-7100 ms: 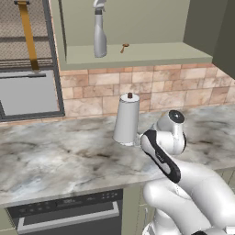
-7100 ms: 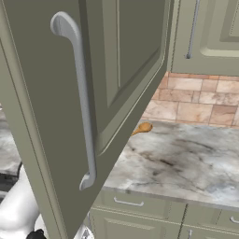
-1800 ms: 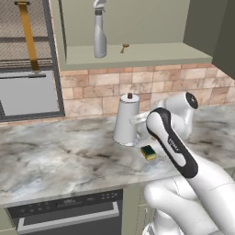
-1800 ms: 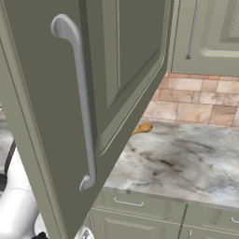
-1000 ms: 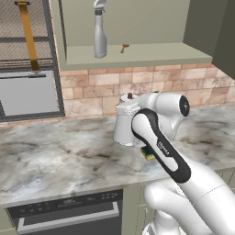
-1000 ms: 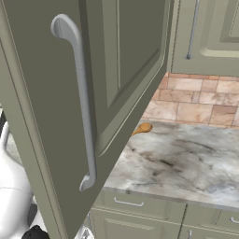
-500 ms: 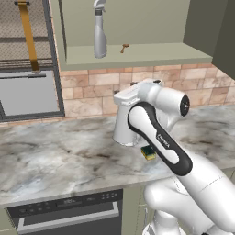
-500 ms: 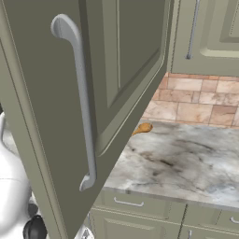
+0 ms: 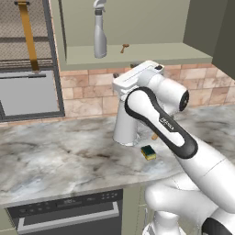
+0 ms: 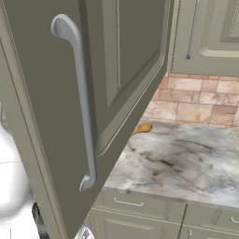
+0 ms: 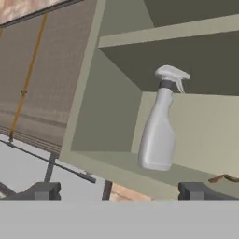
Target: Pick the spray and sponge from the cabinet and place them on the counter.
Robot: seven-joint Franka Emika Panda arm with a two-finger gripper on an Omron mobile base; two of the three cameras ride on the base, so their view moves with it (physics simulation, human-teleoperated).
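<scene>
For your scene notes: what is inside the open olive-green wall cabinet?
A slim pale grey spray bottle stands on its shelf, with a small brown object beside it. The doorward side stays hidden.

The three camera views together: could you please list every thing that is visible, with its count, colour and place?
spray: one, pale grey-white, upright on the cabinet shelf.
sponge: one, yellow with dark green top, on the counter beside the white roll.
cabinet: one, olive-green, on the wall above the counter, door swung open.
counter: one, grey-beige marble.
white roll: one, on the counter, partly behind the arm.
wooden spoon: one, brown, on the counter near the brick wall.
small brown item: one, on the shelf right of the spray.
window with woven blind: one, grey frame, orange strap, left of the cabinet.
gripper: one, dark fingertips, open, pointed at the spray.
</scene>
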